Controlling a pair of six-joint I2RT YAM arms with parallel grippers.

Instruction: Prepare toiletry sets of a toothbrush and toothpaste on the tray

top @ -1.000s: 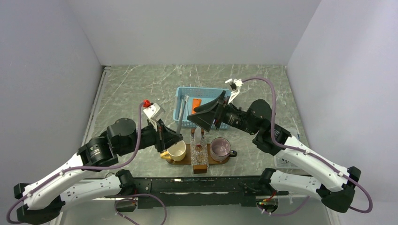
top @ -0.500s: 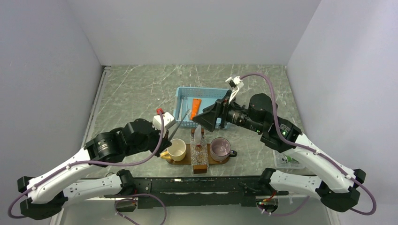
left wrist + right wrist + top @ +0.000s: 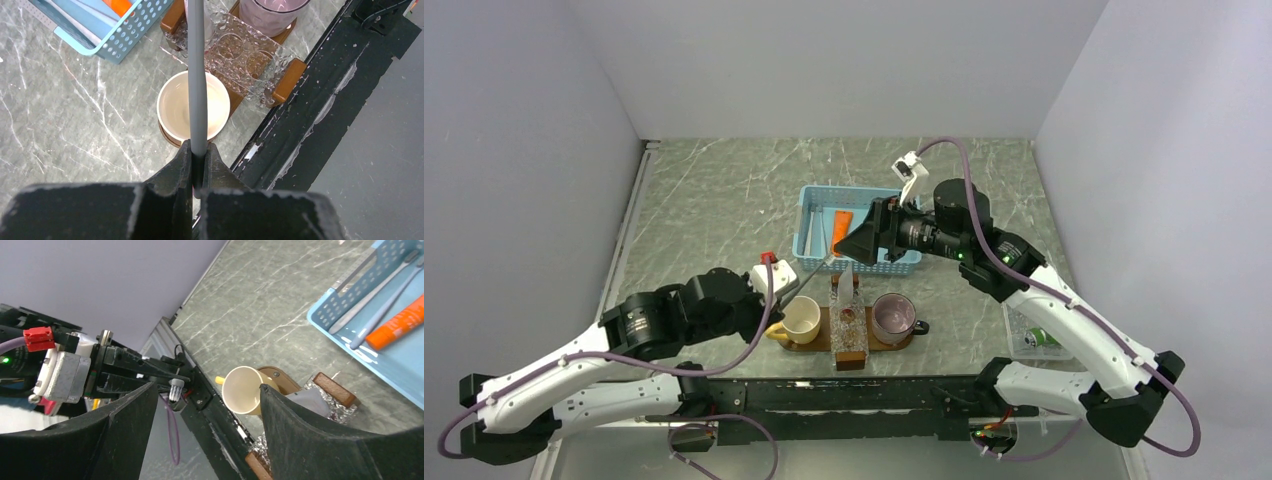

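While the left gripper (image 3: 198,151) pinches the toothbrush (image 3: 196,75) by one end, the right gripper (image 3: 206,405) hangs spread wide above the basket (image 3: 808,216).
The toothbrush slants over the cream cup (image 3: 172,107) at the tray's (image 3: 288,80) left end, its far end pointing toward the basket's near corner. A clear box (image 3: 848,330) and a purple cup (image 3: 892,318) also stand on the tray; an orange tube (image 3: 842,224) lies in the basket.

I could read no text, label, brand or number anywhere: the orange tube (image 3: 397,322) in the basket (image 3: 385,270) showed no legible print, and whatever lay in the clear box (image 3: 1022,348) was too small to make out
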